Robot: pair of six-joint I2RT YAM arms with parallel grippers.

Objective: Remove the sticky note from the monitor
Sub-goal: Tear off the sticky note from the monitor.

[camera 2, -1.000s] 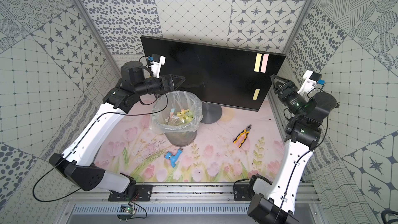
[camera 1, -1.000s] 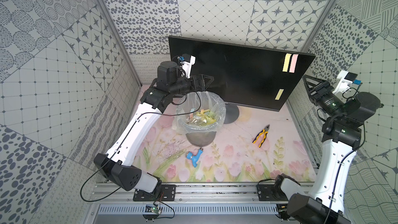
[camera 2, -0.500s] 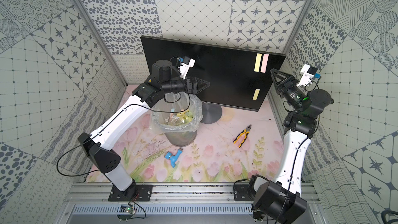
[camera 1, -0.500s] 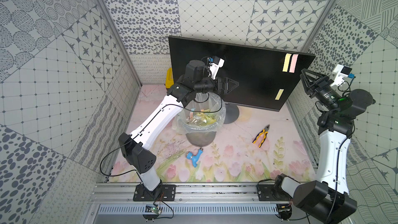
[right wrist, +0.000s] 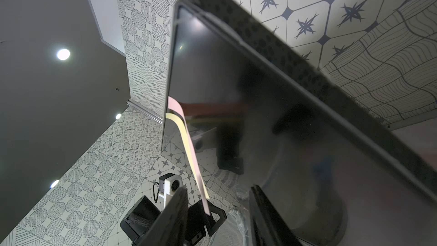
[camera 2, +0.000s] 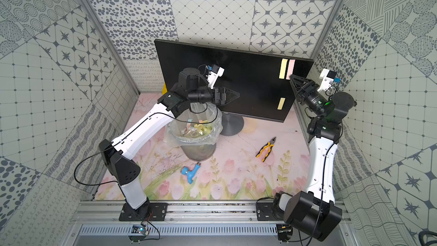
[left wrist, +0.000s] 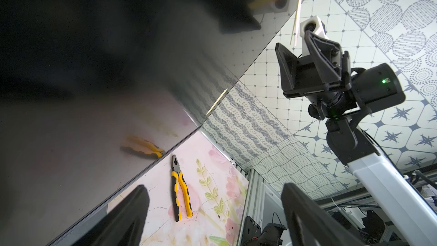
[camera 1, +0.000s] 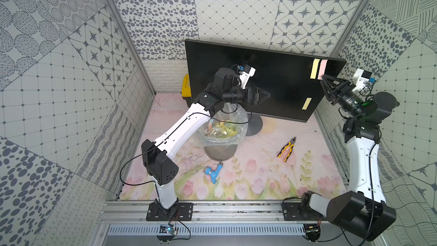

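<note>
At the upper right corner of the monitor [camera 1: 208, 55], the right hand [right wrist: 217, 192] stands part-open around the curled lower ends of the pink sticky note [camera 1: 323, 67] and its yellow neighbour [camera 1: 315, 68], so closing could pinch both or tug the monitor askew.

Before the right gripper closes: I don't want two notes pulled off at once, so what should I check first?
1. Pink note in the gap of the right gripper: ok, its free end hangs between the fingers in the right wrist view.
2. Grip made: not ok, the jaws stand apart.
3. Yellow note outside that gap: cannot tell, its curled end lies against the pink one.
4. Left gripper out of the way: ok, open and empty, in front of the middle of the monitor.
5. Bin ready: ok, lined and open, standing in front of the monitor.
</note>
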